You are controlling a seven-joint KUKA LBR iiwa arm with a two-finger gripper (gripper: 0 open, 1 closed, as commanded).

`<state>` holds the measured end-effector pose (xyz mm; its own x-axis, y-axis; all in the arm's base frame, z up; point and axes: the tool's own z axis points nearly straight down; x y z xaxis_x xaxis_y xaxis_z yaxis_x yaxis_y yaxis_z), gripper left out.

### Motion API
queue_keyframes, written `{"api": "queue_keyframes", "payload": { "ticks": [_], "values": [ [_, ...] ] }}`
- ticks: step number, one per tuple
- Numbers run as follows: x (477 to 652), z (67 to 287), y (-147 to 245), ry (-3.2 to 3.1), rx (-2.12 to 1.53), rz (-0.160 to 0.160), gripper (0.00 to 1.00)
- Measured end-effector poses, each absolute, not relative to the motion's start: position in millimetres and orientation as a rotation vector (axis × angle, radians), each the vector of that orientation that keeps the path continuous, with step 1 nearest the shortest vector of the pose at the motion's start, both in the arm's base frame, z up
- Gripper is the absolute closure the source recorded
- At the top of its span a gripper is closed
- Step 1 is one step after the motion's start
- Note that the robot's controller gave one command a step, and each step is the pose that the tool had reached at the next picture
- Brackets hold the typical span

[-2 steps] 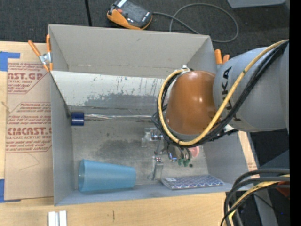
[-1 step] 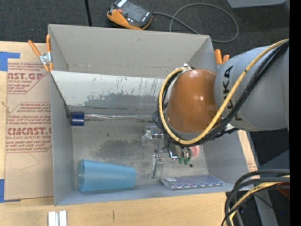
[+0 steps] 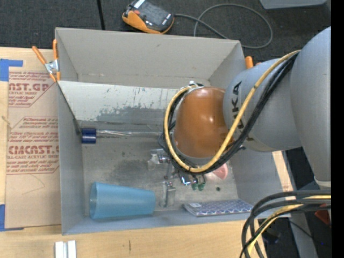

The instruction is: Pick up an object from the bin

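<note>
In the left back of the grey bin [image 3: 145,58], a clear tube with a blue cap [image 3: 88,136] lies flat along the foot of the back wall, well apart from the action. In front of it at lower left, a light blue cup [image 3: 121,200] lies on its side, wide mouth to the left and narrow end pointing right.

Just right of that narrow end is the pincer [image 3: 164,175], low over the bin floor and hanging from under the arm's orange cover [image 3: 200,121]. It looks open: two metal fingers [image 3: 169,191] stand apart with only bare floor between them, so it has hold of nothing. The near finger sits just beside the cup's narrow end; contact can't be made out.

Right of the pincer a pink thing [image 3: 219,172] pokes out from under the arm, mostly hidden, kind unclear. In front of that, by the near wall, lies a flat patterned pack [image 3: 217,207].

Progress, judged: early to middle. The arm is down in the bin, but nothing is grasped or lifted and every thing lies on the floor. The cup is the nearest candidate, though the pincer isn't round it. What's left is to line up on one thing, close, lift it clear
</note>
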<state>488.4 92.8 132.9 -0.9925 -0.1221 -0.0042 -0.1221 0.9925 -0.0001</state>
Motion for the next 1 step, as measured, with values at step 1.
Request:
{"api": "queue_keyframes", "payload": {
  "ticks": [1],
  "values": [
    [492.5, 132.9, 134.7, 3.126, -0.336, 0.002, 0.00]
  ]
}}
